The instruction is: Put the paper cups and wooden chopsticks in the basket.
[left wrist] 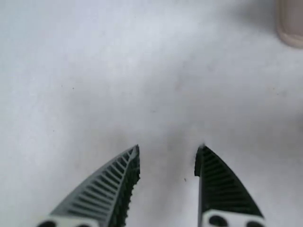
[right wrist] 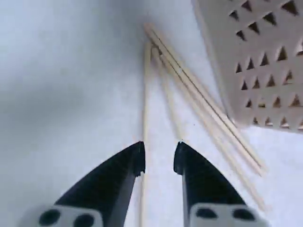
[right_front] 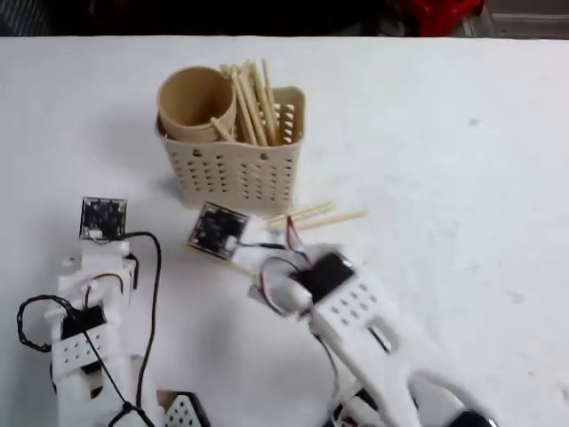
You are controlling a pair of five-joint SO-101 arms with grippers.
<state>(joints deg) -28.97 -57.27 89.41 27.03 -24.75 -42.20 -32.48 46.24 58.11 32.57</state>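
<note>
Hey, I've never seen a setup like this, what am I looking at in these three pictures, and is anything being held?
Two small robot arms sit at a white table. The high view looks down from above; the other two come from cameras on each arm's wrist. A basket already holds paper cups and several chopsticks. A few loose chopsticks lie on the table next to it. The right gripper is open just over them; the left gripper is open over bare table. Neither holds anything.
</note>
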